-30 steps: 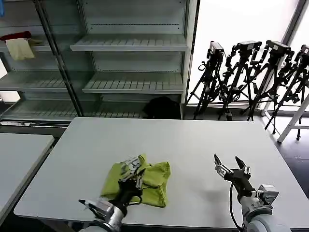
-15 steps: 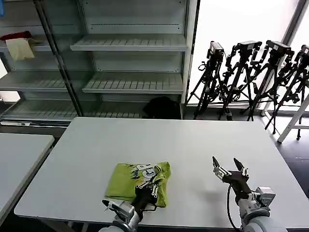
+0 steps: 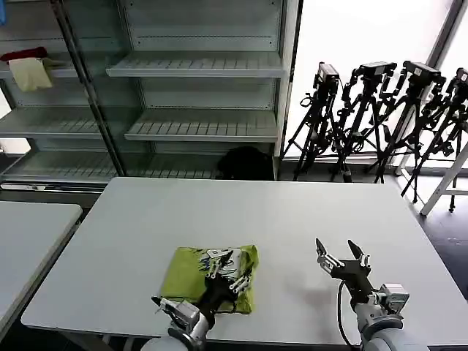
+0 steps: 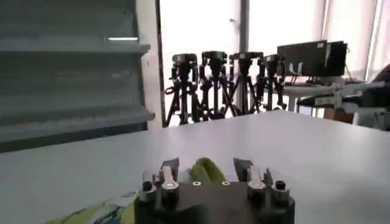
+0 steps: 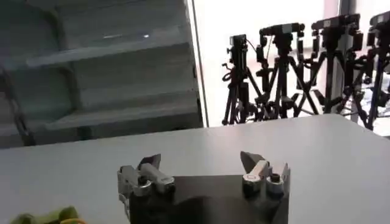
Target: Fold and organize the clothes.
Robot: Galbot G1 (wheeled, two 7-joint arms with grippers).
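Drawn back toward the robot, the left gripper (image 3: 224, 268) hovers spread open over the soft, rumpled, folded lime-green T-shirt (image 3: 191, 274); the right gripper (image 3: 336, 256) waits open above the smooth white table (image 3: 292, 212).

My left gripper (image 3: 225, 268): black body, pale silver finger mounts with small round screws, dark pointed fingertips (image 4: 169, 165), on a silver-grey wrist. My right gripper (image 3: 339, 255): same build, black palm block, silver brackets, dark tapered fingers (image 5: 251, 159). A thin black cable loops beside its grey wrist housing (image 3: 382, 301).
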